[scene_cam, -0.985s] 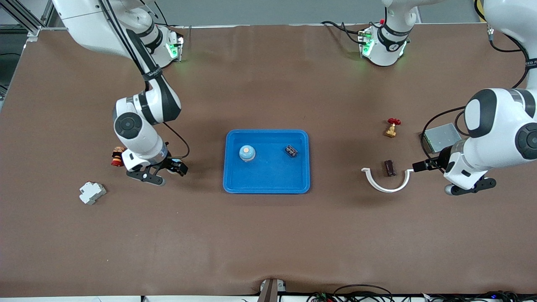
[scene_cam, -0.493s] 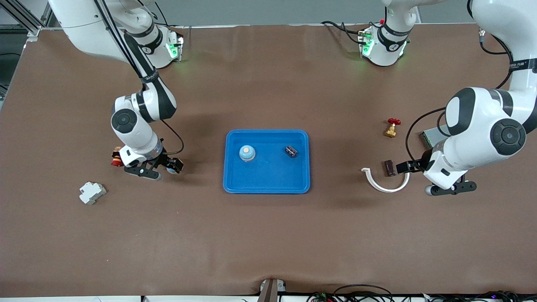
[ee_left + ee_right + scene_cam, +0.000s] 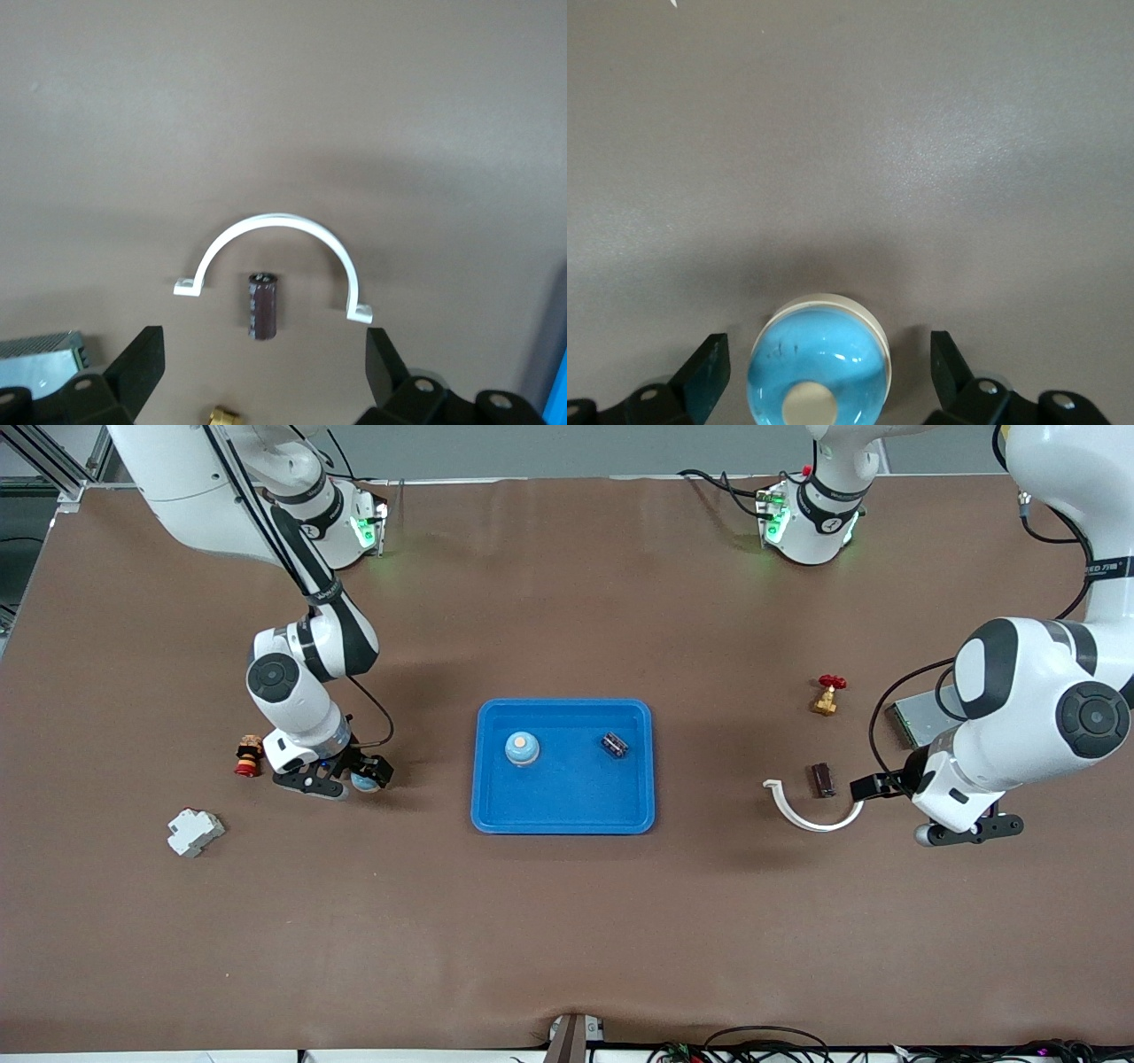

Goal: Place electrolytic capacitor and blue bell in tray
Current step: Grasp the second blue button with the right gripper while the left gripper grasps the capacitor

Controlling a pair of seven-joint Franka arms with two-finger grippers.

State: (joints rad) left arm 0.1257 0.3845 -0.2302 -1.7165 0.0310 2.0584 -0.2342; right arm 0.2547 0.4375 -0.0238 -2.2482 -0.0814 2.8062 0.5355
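Both arms are over the table, well apart from the tray [image 3: 564,828], one toward each end. The right gripper [image 3: 828,354], jaws wide, brackets a blue bell [image 3: 819,372]. The left gripper [image 3: 264,359], likewise spread and empty, faces a capacitor [image 3: 263,305] inside a white clamp [image 3: 270,221]. Grasps look next.

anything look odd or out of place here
Nothing is spilled or damaged. One oddity: the tray already holds a blue bell and a dark capacitor, yet the open right gripper is over another blue bell on the table, and the open left gripper faces a brown capacitor inside a white clamp.
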